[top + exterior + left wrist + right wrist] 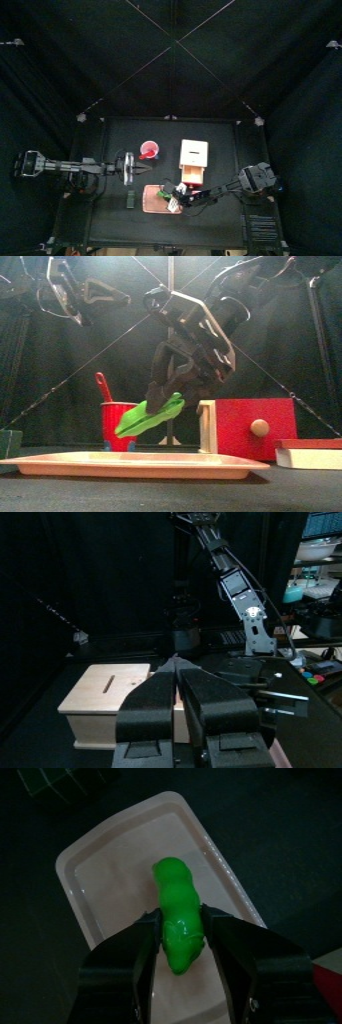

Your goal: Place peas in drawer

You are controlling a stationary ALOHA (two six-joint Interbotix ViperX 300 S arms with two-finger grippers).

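My right gripper (pixel 181 936) is shut on the peas (pixel 178 913), a bright green pod. It holds them a little above the flat pink tray (pixel 100 853). In the front view the peas (pixel 150 417) hang tilted from the right gripper (pixel 178 406), in front of the red cup. The cream box (pixel 197 151) stands at the table's middle with its drawer (pixel 195 172) pulled out toward the front. The drawer's front with a knob (pixel 254 428) shows in the front view. My left gripper (pixel 178 680) is shut and empty, apart from the box (pixel 114 697), at the table's left (pixel 130 170).
A pink-red cup (pixel 120 424) with a red utensil in it stands left of the box. The pink tray (pixel 134 464) lies at the front. A dark green item (pixel 10 444) sits at the front left, and a flat red-and-cream object (pixel 310 453) at the front right.
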